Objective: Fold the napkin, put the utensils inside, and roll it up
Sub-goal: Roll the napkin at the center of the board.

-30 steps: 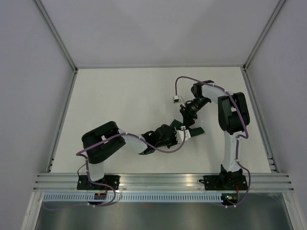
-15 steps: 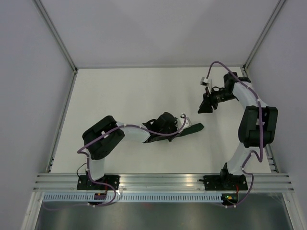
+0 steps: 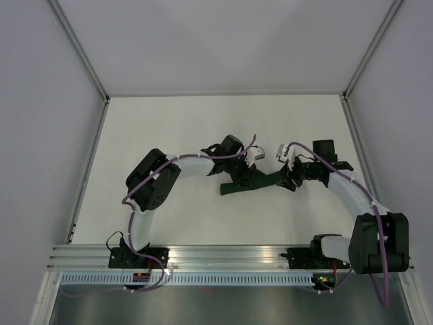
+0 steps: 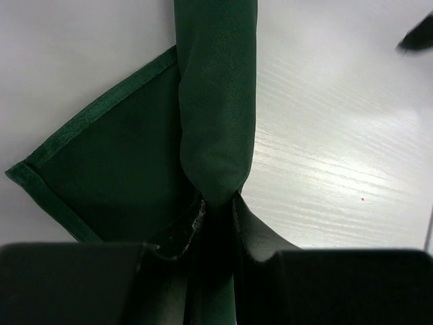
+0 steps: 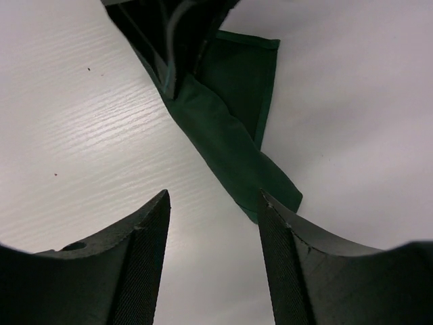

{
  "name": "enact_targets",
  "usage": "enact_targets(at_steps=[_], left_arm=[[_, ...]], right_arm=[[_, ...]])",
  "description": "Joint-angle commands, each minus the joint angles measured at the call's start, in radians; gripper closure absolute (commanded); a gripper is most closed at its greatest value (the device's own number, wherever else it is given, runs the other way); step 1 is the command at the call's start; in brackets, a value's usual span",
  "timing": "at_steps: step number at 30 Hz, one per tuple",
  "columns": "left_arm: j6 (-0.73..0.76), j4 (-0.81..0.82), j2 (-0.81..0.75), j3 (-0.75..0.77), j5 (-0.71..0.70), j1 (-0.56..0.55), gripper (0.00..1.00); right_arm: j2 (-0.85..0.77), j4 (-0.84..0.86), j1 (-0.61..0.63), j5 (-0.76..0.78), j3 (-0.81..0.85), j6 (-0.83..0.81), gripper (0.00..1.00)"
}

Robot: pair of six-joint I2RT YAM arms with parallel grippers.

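The dark green napkin (image 3: 268,181) lies rolled into a narrow strip in the middle of the table, with one flat corner (image 4: 101,169) still spread out beside the roll. My left gripper (image 3: 243,177) is shut on the left part of the roll (image 4: 216,101), which runs away from its jaws (image 4: 218,203). My right gripper (image 3: 291,179) is open and hovers over the roll's right end (image 5: 237,152); the end lies just ahead of its fingertips (image 5: 213,198) and touches neither. The utensils are not visible.
The white table (image 3: 169,135) is bordered by grey walls and a metal rail (image 3: 230,254) at the near edge. The left gripper's body (image 5: 169,27) shows at the top of the right wrist view, close ahead of my right gripper.
My right arm has risen a little, staying near the roll's right end. My left arm has moved farther from its base, carrying the napkin with it.
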Motion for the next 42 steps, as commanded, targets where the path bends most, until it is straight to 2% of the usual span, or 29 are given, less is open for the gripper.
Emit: enact_targets(at_steps=[1, 6, 9, 19, 25, 33, 38, 39, 40, 42], left_arm=[[-0.024, -0.265, 0.109, 0.029, 0.08, 0.032, 0.88], [-0.052, -0.328, 0.166, 0.089, 0.162, 0.068, 0.84], [-0.043, -0.37, 0.181, 0.115, 0.188, 0.072, 0.83], [0.004, -0.519, 0.272, 0.226, 0.264, 0.086, 0.8], [0.007, -0.537, 0.281, 0.247, 0.266, 0.091, 0.78], [0.008, -0.542, 0.286, 0.243, 0.28, 0.091, 0.75], [0.004, -0.531, 0.276, 0.247, 0.283, 0.091, 0.74], [-0.003, -0.52, 0.269, 0.249, 0.283, 0.089, 0.73], [-0.007, -0.513, 0.263, 0.247, 0.284, 0.089, 0.72], [-0.01, -0.487, 0.246, 0.237, 0.277, 0.089, 0.68]], right_arm=[[-0.074, 0.26, 0.111, 0.083, -0.099, -0.02, 0.39], [-0.082, 0.415, 0.29, 0.213, -0.19, -0.012, 0.37], [-0.044, 0.47, 0.339, 0.269, -0.21, -0.031, 0.37], [-0.018, 0.471, 0.436, 0.319, -0.241, -0.092, 0.37], [0.016, 0.423, 0.481, 0.326, -0.227, -0.098, 0.36], [0.082, 0.449, 0.493, 0.347, -0.216, -0.088, 0.39], [0.09, 0.449, 0.493, 0.349, -0.218, -0.078, 0.47], [0.093, 0.449, 0.493, 0.349, -0.216, -0.077, 0.51], [0.093, 0.448, 0.493, 0.349, -0.216, -0.074, 0.58], [0.099, 0.438, 0.493, 0.349, -0.215, -0.074, 0.64]])
